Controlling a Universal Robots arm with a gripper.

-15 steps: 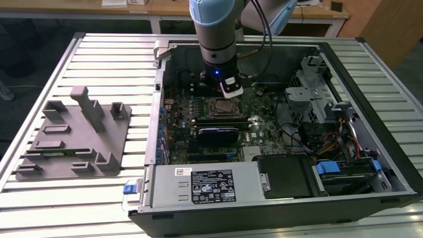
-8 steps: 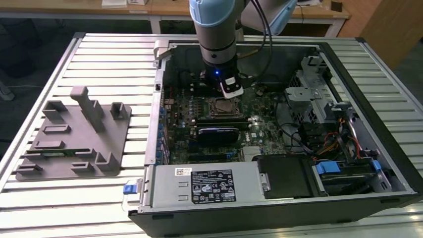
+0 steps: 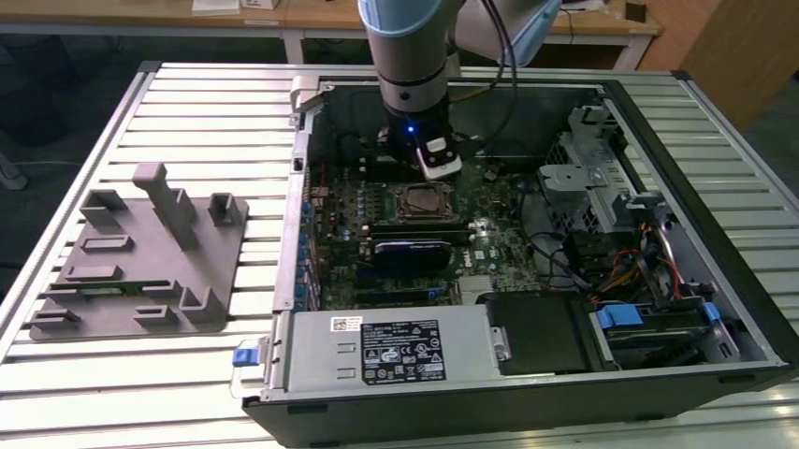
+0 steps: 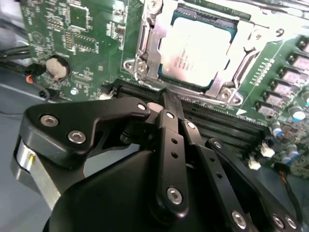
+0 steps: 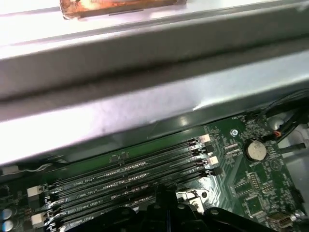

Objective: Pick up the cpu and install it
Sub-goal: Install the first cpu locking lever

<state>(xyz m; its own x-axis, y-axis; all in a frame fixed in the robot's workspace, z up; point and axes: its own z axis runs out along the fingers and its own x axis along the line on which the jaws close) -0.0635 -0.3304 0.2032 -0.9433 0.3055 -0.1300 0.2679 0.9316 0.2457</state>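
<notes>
Hovering inside an opened computer case (image 3: 699, 281), the robot arm's tool (image 3: 437, 161) is hanging just above the motherboard (image 3: 500, 248), at about 12 o'clock from the silver-framed socket (image 3: 414, 198) in the exterior view. The cpu (image 4: 195, 50) is lying flat in that socket in the second wrist view, its silvery-grey top facing up inside the metal frame, apparently already seated so its edges are lining up with the socket walls. The tool's black fingers (image 4: 166, 104) are coming together to a narrow tip with nothing seen between them, and they are pointing toward the memory slots (image 4: 217, 121) just beside the socket, apart from the chip. A grey parts fixture (image 3: 144, 257) is sitting on the slatted surface (image 3: 75, 365) at 9 o'clock from the case
</notes>
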